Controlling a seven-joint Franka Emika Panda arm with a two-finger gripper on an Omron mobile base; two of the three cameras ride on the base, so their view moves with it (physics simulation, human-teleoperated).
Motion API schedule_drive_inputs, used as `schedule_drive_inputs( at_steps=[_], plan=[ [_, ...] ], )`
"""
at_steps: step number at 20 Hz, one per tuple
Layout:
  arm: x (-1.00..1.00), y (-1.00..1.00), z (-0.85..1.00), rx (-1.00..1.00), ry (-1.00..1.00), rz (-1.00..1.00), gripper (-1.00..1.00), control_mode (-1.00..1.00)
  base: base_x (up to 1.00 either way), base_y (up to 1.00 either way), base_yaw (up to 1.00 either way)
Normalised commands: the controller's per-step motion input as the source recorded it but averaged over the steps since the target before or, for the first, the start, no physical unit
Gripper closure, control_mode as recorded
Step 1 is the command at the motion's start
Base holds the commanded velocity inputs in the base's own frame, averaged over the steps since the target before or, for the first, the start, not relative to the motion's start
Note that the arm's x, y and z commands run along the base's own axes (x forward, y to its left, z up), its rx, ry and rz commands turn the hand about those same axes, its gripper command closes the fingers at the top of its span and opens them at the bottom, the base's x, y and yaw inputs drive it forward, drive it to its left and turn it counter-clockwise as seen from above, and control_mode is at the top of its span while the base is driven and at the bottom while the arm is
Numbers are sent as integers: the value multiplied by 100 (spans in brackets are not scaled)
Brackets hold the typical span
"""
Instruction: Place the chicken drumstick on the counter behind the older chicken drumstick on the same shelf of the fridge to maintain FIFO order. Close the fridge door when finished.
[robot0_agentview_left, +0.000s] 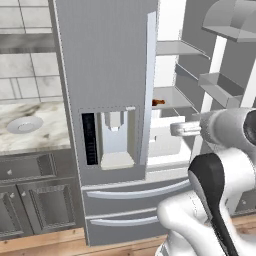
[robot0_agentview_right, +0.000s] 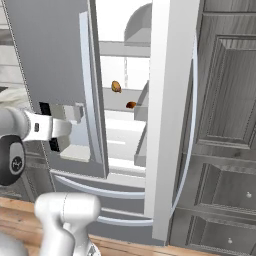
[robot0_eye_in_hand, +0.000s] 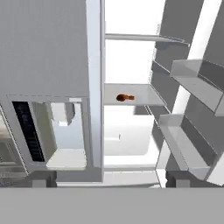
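The fridge (robot0_agentview_right: 55, 60) stands with its left door shut, the water dispenser (robot0_agentview_right: 67, 135) set in it, and its right door (robot0_agentview_right: 170, 115) swung open edge-on. Between them the white interior shows. Two small orange-brown drumsticks lie inside: one chicken drumstick (robot0_agentview_right: 116, 86) higher and farther back, the other drumstick (robot0_agentview_right: 131, 105) lower and nearer on the shelf (robot0_agentview_right: 120, 114). The arm's wrist reaches in from the left in front of the dispenser. Grey panelled cabinets (robot0_agentview_right: 225, 125) stand at right.
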Motion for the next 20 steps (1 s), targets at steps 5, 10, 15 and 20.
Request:
schedule_drive_inputs(
  at_steps=[5, 10, 15, 20],
  plan=[
    [-100, -86, -9, 46, -24, -15, -100, -100, 0, 0, 0],
    [-98, -100, -46, 50, -38, -9, -100, -100, 0, 0, 0],
    [-41, -100, -40, 55, -27, -6, -100, -100, 0, 0, 0],
    [10, -100, -23, 51, -12, -1, -100, -100, 0, 0, 0]
  ],
)
